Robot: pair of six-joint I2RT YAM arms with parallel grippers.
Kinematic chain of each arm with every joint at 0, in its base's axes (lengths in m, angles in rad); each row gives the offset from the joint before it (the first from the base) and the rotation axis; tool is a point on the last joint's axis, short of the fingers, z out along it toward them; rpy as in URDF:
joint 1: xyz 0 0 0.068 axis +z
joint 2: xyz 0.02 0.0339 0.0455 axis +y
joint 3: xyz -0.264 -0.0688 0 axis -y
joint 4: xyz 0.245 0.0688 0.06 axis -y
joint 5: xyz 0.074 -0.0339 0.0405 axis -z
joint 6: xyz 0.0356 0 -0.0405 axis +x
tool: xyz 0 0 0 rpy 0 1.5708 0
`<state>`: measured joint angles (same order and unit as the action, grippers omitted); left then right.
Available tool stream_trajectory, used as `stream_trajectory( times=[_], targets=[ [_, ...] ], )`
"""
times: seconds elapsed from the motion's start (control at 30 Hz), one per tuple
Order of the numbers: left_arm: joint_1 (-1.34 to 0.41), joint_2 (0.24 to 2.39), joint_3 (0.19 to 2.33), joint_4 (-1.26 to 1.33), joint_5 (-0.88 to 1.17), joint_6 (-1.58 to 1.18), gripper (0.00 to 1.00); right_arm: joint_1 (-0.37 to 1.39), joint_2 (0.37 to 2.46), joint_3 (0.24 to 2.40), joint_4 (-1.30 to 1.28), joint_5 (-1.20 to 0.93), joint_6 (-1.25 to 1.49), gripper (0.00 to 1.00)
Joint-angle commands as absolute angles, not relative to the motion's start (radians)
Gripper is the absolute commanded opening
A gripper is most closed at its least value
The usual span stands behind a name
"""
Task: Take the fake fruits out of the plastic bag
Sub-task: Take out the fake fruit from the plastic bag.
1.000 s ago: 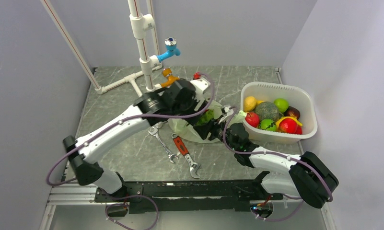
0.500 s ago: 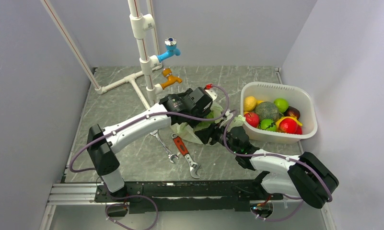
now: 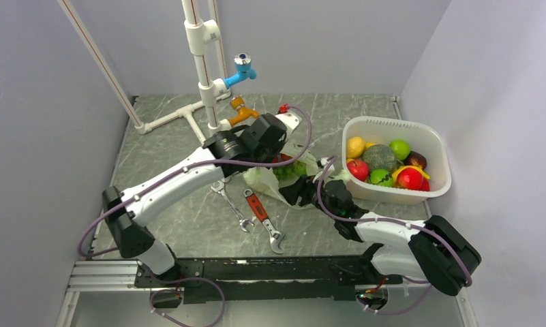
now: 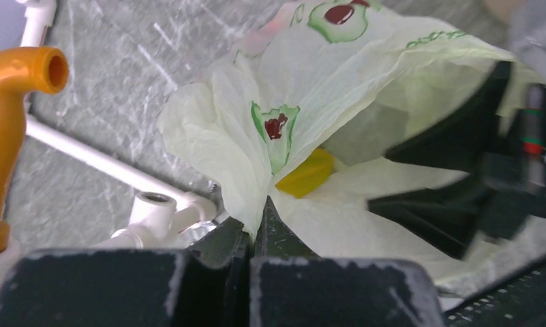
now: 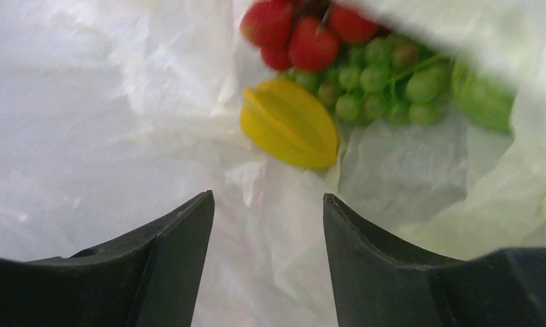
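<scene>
The pale green plastic bag (image 3: 266, 180) lies crumpled mid-table. My left gripper (image 3: 285, 151) is shut on a fold of the bag's (image 4: 338, 88) edge, pinched between its fingertips (image 4: 260, 212). A yellow fruit (image 4: 307, 174) shows just past that fold. My right gripper (image 3: 298, 191) sits at the bag's mouth, open (image 5: 268, 197), with only the bag's film (image 5: 106, 102) under it. Ahead of its jaws lie a yellow starfruit (image 5: 290, 133), green grapes (image 5: 379, 85) and red fruits (image 5: 304, 34) inside the bag.
A white tub (image 3: 399, 194) holding several fruits stands at the right. Two wrenches (image 3: 232, 204) (image 3: 262, 210) lie in front of the bag. White pipes with a blue tap (image 3: 243, 68) and an orange tap (image 4: 11, 122) rise at the back left.
My left gripper has closed on the bag's edge. The right gripper's jaws have opened a little wider at the bag's mouth.
</scene>
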<state>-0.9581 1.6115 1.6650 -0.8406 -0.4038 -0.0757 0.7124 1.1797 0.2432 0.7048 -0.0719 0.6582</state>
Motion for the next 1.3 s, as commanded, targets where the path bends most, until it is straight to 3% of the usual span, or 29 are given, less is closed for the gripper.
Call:
stream_trajectory(
  times=[0.0, 0.47, 0.7, 0.9, 1.27],
  targets=[
    [-0.961, 1.502, 1.636, -0.729, -0.273, -0.132, 0.0, 0.712, 1.192, 0.375, 0.651, 0.105, 0.699, 0.65],
    [-0.962, 1.419, 1.5, -0.67, -0.21, -0.204, 0.0, 0.711, 1.461, 0.573, 0.728, 0.319, 0.796, 0.65],
    [-0.962, 1.408, 1.442, -0.662, -0.208, -0.227, 0.0, 0.704, 1.556, 0.54, 0.969, 0.151, 0.672, 0.72],
    [-0.966, 1.398, 1.383, -0.646, -0.201, -0.246, 0.0, 0.703, 1.659, 0.565, 1.082, 0.175, 0.666, 0.74],
    [-0.979, 1.342, 1.302, -0.681, -0.268, -0.254, 0.0, 0.703, 1.813, 0.706, 1.075, 0.199, 0.574, 0.56]
  ],
)
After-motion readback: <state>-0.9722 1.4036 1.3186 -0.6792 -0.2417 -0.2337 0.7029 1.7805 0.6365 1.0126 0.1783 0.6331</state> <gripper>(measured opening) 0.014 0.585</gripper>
